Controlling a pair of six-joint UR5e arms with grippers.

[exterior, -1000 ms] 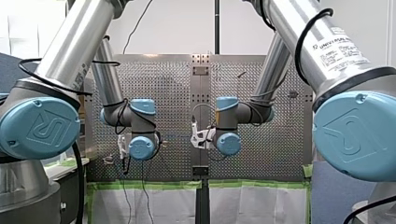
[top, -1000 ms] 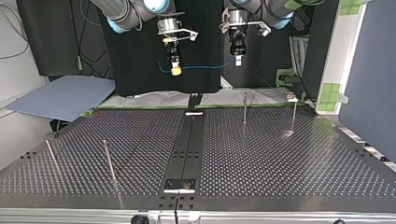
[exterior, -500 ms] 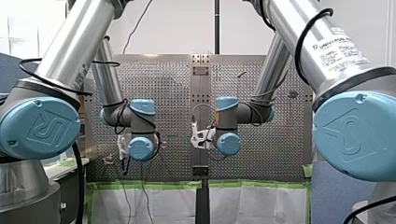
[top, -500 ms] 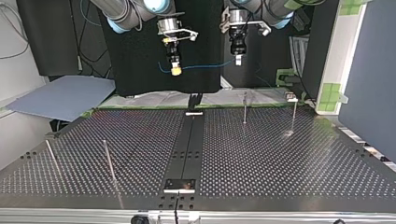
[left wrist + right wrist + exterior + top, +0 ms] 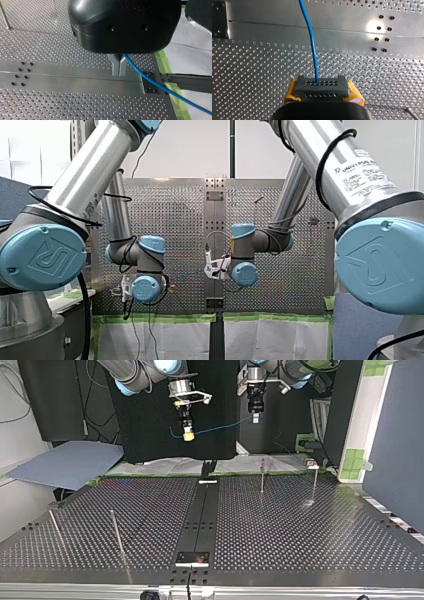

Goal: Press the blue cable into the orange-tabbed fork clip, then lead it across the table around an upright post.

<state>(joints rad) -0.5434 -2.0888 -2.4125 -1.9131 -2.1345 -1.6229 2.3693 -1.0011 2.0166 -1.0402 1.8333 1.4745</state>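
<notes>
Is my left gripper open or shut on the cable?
Shut on the cable: in its wrist view the left gripper's metal fingers are pressed together, with the cable running out from between them.

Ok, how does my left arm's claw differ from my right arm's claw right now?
My left claw is black with narrow bare metal fingers; my right claw has yellow pads flanking a grey block with holes. In the top view my left claw sits higher than my right claw, so the thin blue cable slopes up toward it. Both are shut on that cable, above the perforated metal table.
</notes>
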